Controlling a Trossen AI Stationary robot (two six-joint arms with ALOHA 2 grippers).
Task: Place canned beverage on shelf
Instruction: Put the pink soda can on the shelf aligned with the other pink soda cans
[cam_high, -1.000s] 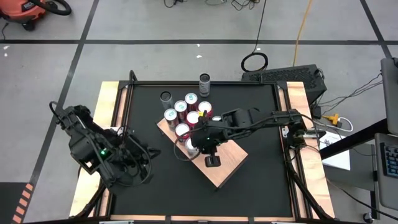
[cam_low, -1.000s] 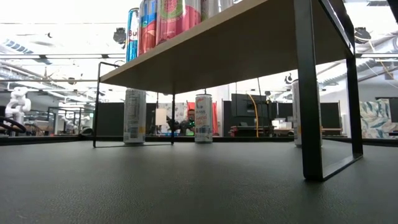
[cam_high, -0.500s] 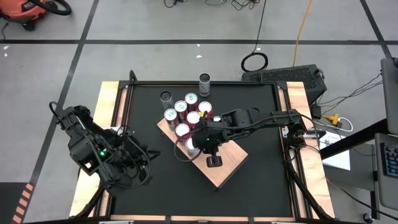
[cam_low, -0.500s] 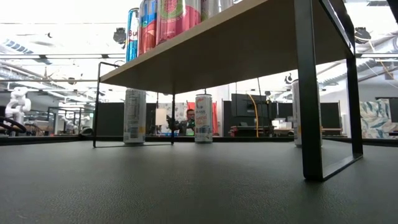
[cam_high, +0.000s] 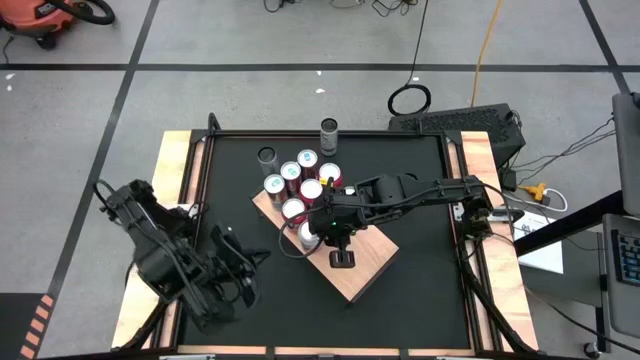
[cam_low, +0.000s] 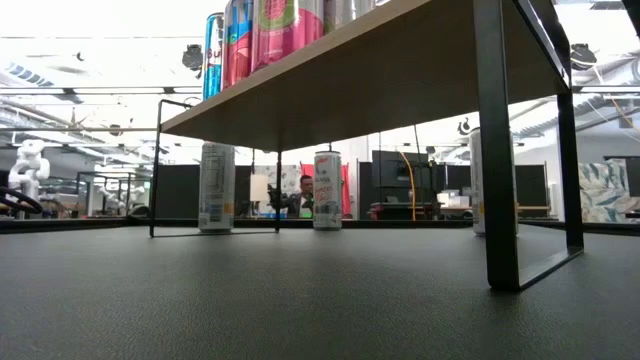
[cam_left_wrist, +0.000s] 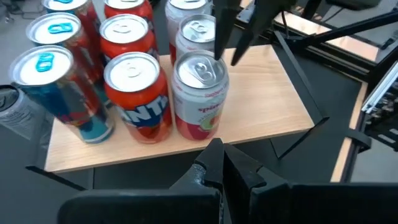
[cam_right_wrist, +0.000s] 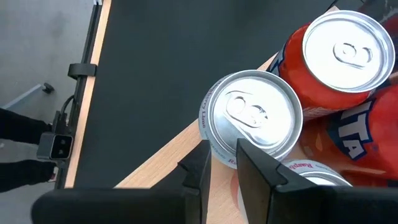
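Note:
The shelf (cam_high: 362, 266), a pale wooden slab on black legs, stands mid-table and bears several cans (cam_high: 300, 180). About midway along its near-left long edge stands a white, pink-labelled can (cam_left_wrist: 199, 93) (cam_right_wrist: 252, 118) next to red cans (cam_left_wrist: 134, 93). My right gripper (cam_left_wrist: 227, 60) (cam_right_wrist: 222, 158) hangs over this white can's rim, pointing down, its fingers a narrow gap apart with nothing between them. My left gripper (cam_left_wrist: 221, 165), shut and holding nothing, hovers over the table left of the shelf (cam_high: 242, 264), aimed at the cans. My right gripper's fingertips (cam_left_wrist: 219, 57) stand right at the far side of the white can's top rim (cam_left_wrist: 214, 62). Whether they touch it, I cannot tell. The can stands upright with its base on the shelf.
Three more cans stand on the black table beyond the shelf (cam_high: 329, 130) (cam_high: 266, 157). In the low view the shelf's black legs (cam_low: 495, 150) rise at the right. Wooden strips edge the table (cam_high: 170, 200). Bare shelf wood lies toward the near right.
My left arm has swung toward the table's near edge and a little toward the shelf, sinking slightly. The right arm and the cans have stayed where they were.

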